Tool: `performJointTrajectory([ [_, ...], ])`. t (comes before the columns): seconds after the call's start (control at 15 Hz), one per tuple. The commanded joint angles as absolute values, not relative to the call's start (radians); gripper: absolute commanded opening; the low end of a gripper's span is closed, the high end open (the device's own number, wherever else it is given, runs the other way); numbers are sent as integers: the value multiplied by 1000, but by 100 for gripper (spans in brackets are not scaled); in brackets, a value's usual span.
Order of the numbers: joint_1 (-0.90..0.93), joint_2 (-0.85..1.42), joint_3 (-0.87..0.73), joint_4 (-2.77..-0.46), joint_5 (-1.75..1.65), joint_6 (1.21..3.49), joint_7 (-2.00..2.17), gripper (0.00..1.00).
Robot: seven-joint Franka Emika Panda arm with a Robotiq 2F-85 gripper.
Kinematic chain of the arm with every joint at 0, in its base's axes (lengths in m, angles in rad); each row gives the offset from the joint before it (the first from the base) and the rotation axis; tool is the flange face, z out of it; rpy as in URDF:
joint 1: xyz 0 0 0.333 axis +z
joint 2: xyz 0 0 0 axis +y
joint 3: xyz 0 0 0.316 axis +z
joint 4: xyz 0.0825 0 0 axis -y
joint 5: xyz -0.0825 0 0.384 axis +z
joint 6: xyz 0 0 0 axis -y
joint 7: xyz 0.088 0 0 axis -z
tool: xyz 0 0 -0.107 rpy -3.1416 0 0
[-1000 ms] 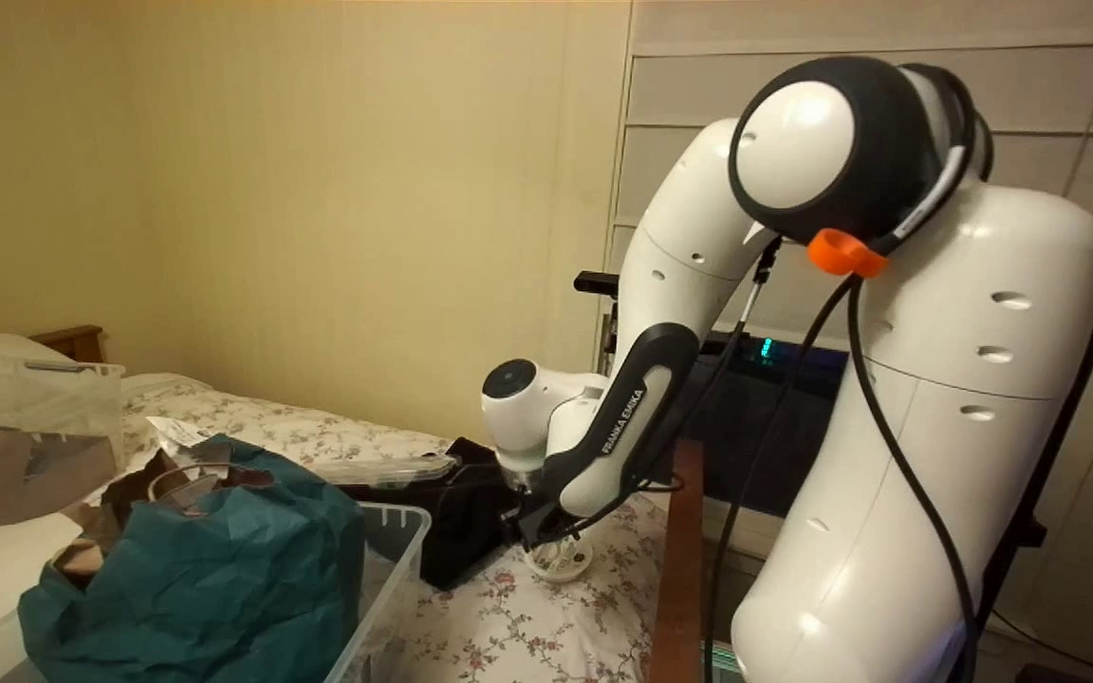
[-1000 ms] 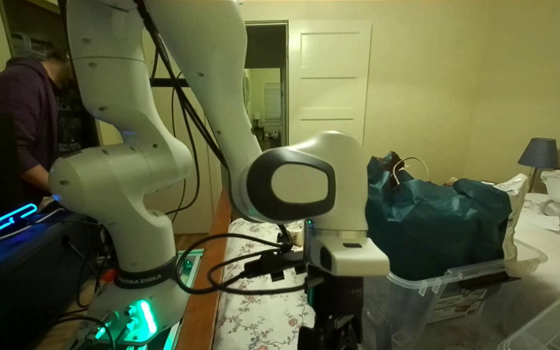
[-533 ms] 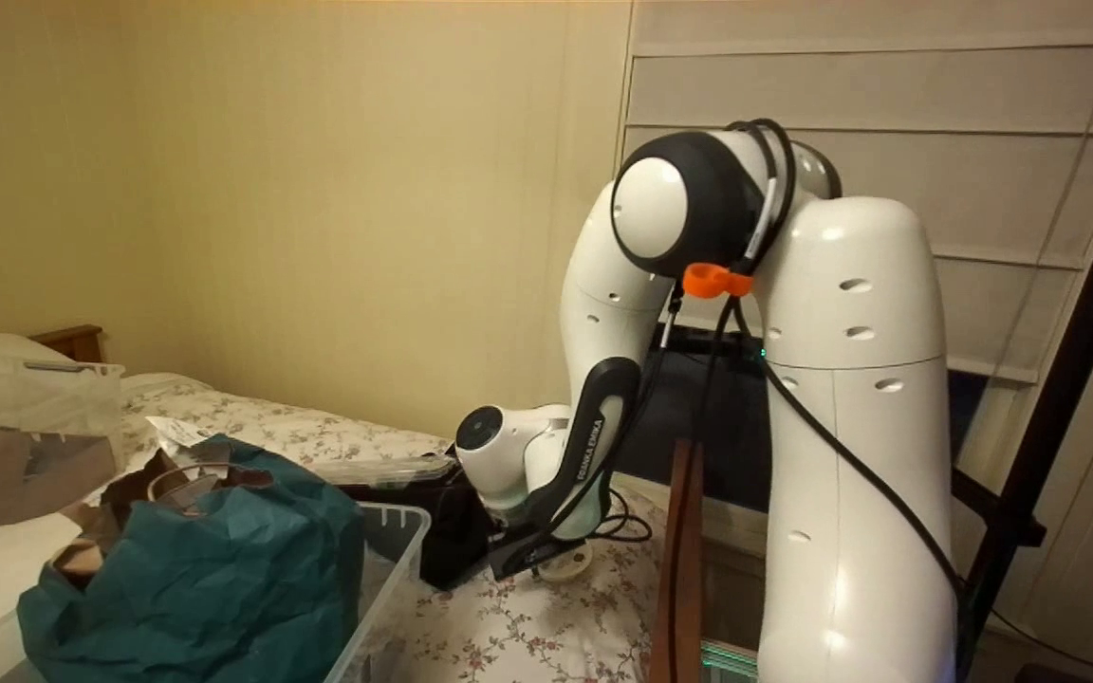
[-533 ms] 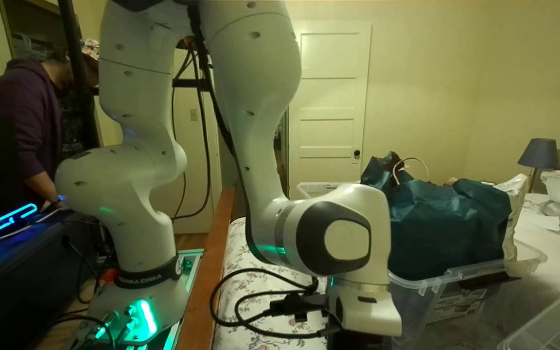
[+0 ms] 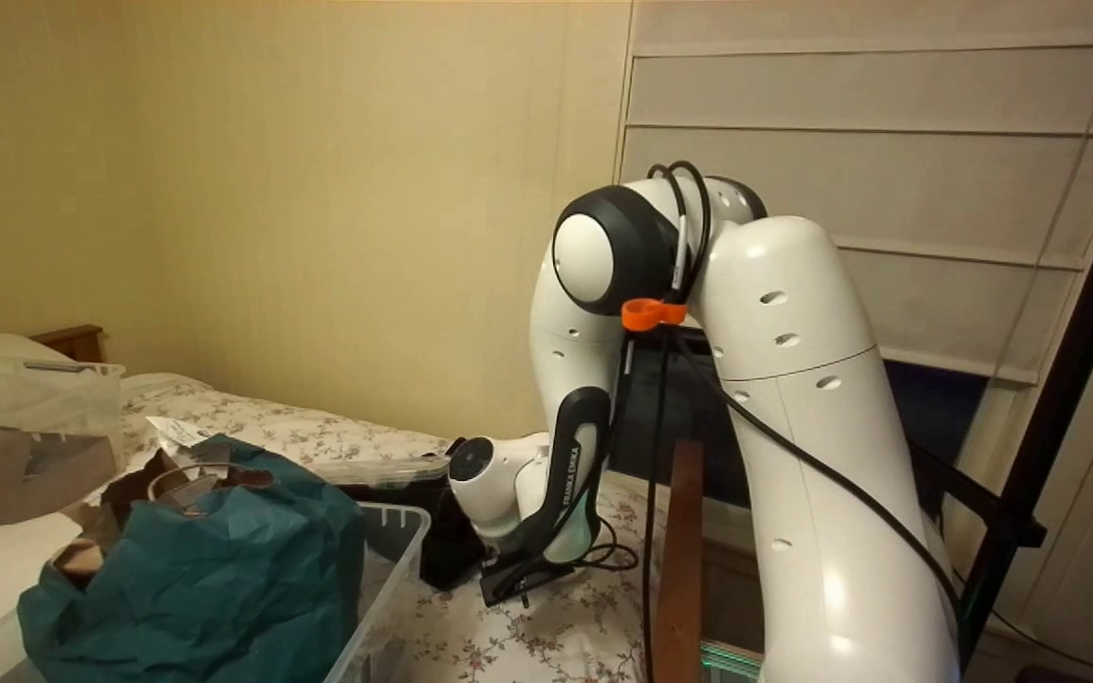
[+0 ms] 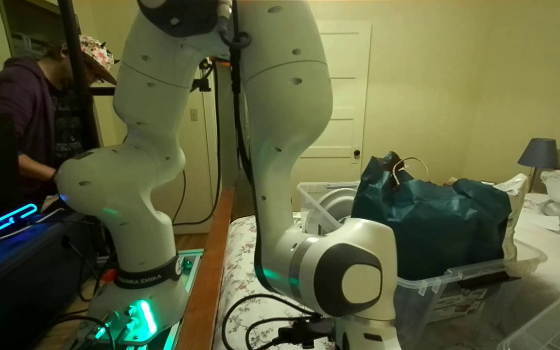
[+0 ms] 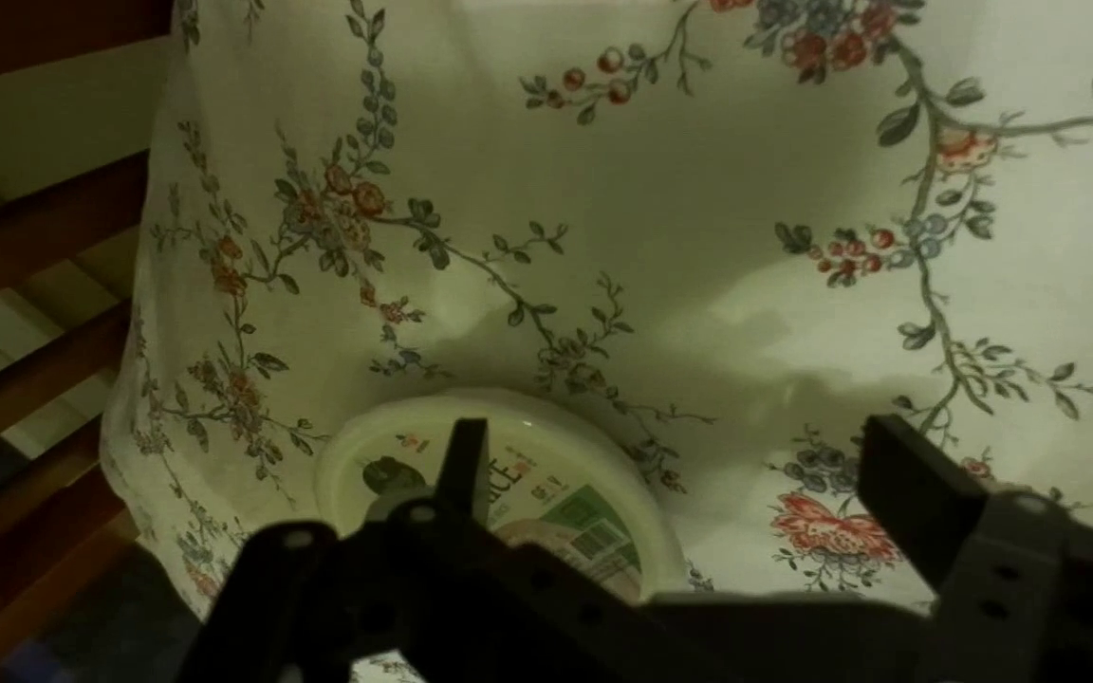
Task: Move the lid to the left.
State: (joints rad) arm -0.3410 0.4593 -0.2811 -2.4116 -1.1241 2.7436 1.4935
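A yellowish wall (image 5: 366, 209) stands behind a flower-patterned bed (image 5: 262, 413).

White, Black, Orange

I am sporting a glossy white arm (image 5: 784, 275) marked "FRANKA EMIKA" and black cables (image 6: 236, 73) (an orange clip (image 5: 653, 314) is standing out), while my dark gripper (image 7: 676, 429) is showing pale screw heads (image 7: 423, 513).

Bench (image 7: 679, 218) is a bed: white floral sheet (image 5: 527, 621) on top, dropping over the edge beside a reddish-brown slatted wooden end (image 7: 44, 230). Round white lid (image 7: 546, 489) lies flat on the sheet near that edge, printed label (image 7: 594, 522) up, partly hidden in the wrist view. In an exterior view: black item (image 5: 444, 550), can't tell what, on the sheet just beside a clear bin (image 5: 404, 569). Second clear bin (image 5: 91, 403) sits farther from the slatted end. Bin bases hidden.
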Motion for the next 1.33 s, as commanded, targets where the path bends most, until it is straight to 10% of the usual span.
performJointTrajectory([
  [0.0, -289, 477, -333, -2393, -1143, 2756, 1507, 100],
  [0.27, -273, 507, -347, -2358, -1190, 2786, 1561, 98],
  [0.8, -257, 591, -396, -2269, -1363, 2798, 1665, 59],
  [1.13, -269, 654, -420, -2223, -1464, 2817, 1738, 58],
  [1.27, -272, 667, -428, -2213, -1493, 2821, 1767, 33],
])
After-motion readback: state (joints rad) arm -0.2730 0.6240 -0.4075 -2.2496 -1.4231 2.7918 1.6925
